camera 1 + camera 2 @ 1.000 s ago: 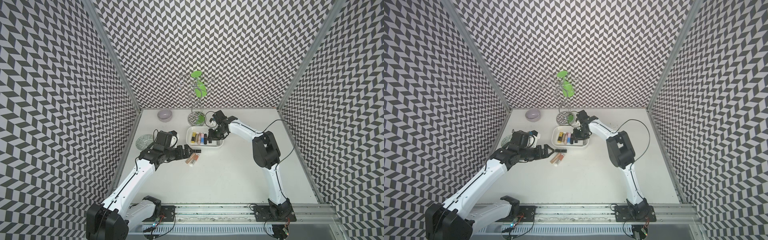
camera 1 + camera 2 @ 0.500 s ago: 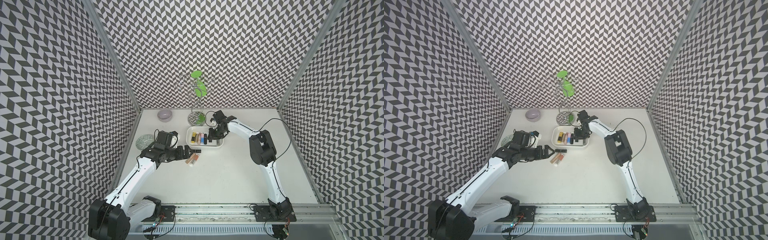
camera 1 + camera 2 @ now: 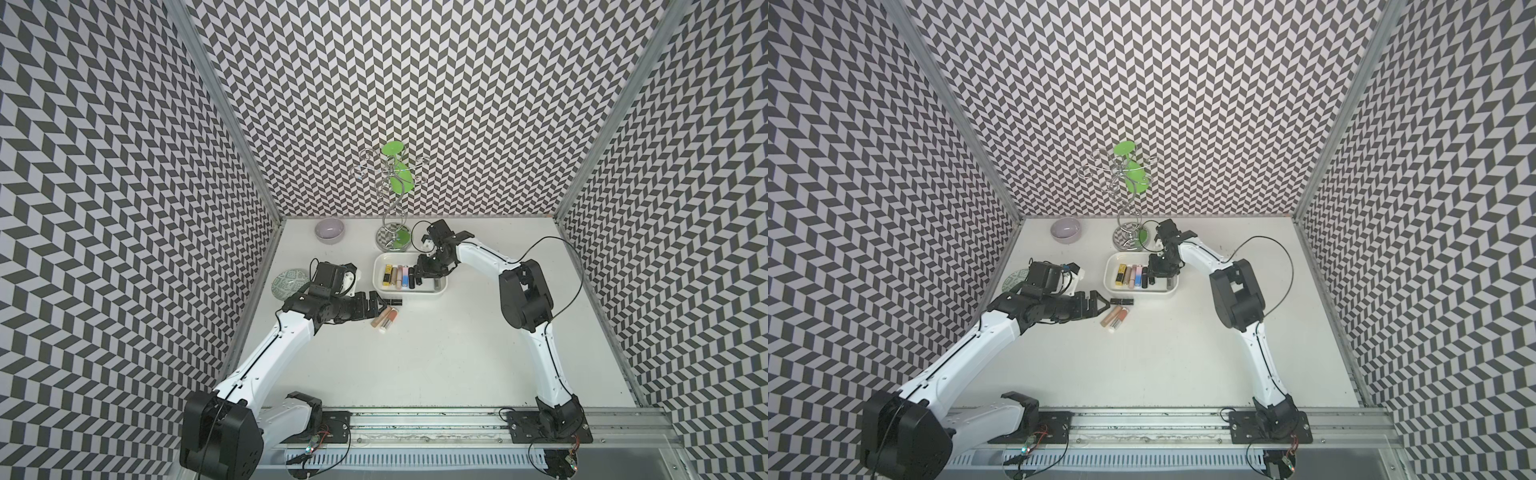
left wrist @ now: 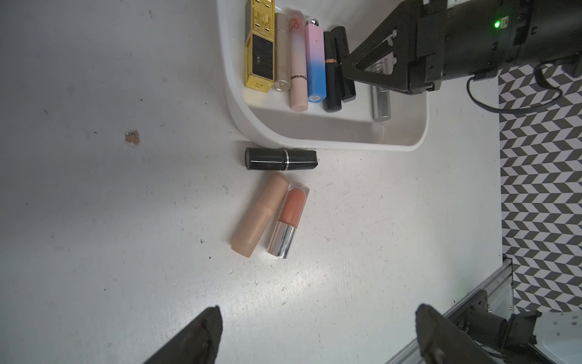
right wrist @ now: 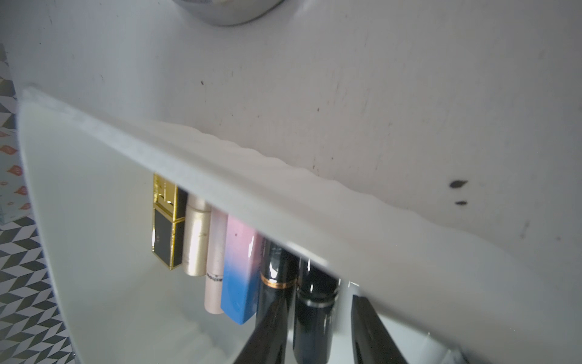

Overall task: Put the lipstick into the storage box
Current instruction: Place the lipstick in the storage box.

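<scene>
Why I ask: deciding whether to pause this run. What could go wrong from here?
1. The right gripper straddles a black lipstick inside the storage box, jaws slightly apart; lifting away could drag it back out.
2. The open left gripper faces a beige lipstick and a coral lipstick lying touching; gripping one may roll the other away.
3. A second black lipstick lies outside, close against the box wall, leaving little finger room.

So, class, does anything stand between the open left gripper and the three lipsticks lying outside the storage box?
Nothing visible: only bare table separates the left gripper from the beige lipstick, coral lipstick and black lipstick. Beyond them, the storage box has a low wall to clear, and the right gripper hangs inside it.
</scene>
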You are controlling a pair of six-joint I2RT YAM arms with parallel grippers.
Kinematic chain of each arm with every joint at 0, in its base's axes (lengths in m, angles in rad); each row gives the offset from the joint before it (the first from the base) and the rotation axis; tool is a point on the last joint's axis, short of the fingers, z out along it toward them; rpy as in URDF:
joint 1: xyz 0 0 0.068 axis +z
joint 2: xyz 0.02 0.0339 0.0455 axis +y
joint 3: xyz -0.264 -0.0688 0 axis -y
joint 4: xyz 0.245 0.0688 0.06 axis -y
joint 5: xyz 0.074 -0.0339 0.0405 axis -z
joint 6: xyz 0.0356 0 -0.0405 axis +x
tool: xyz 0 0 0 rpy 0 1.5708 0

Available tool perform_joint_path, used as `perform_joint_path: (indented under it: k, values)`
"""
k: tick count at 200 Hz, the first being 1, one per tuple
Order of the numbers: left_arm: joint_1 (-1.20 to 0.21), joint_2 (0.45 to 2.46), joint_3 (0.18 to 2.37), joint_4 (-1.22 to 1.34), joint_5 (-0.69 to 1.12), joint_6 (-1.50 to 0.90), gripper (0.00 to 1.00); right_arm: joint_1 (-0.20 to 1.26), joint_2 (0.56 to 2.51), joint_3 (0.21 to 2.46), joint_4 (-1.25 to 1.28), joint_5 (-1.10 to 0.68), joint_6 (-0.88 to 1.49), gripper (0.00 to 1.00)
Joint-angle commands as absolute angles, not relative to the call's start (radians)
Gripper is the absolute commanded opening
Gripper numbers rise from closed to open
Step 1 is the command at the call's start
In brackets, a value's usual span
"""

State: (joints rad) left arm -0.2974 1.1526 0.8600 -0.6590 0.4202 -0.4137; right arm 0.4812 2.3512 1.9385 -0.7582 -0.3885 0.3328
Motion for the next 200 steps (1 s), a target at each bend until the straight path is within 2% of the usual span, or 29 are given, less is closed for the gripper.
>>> perform_joint_path:
  k: [1, 107, 200]
  values:
    - [-0.29, 1.157, 0.865, -0.649, 0.45, -0.398, 0.99, 0.48, 2.325, 1.887, -0.707, -0.402, 0.334, 0.39]
    - [-0.293, 1.129, 0.844, -0.605, 0.507, -0.419, 0.99, 0.481, 2.048, 1.746, -0.681, -0.394, 0.321, 0.48]
    - [-0.352, 1.172, 0.83, -0.554, 0.445, -0.413, 0.99, 0.482, 1.674, 1.46, -0.625, -0.413, 0.316, 0.55]
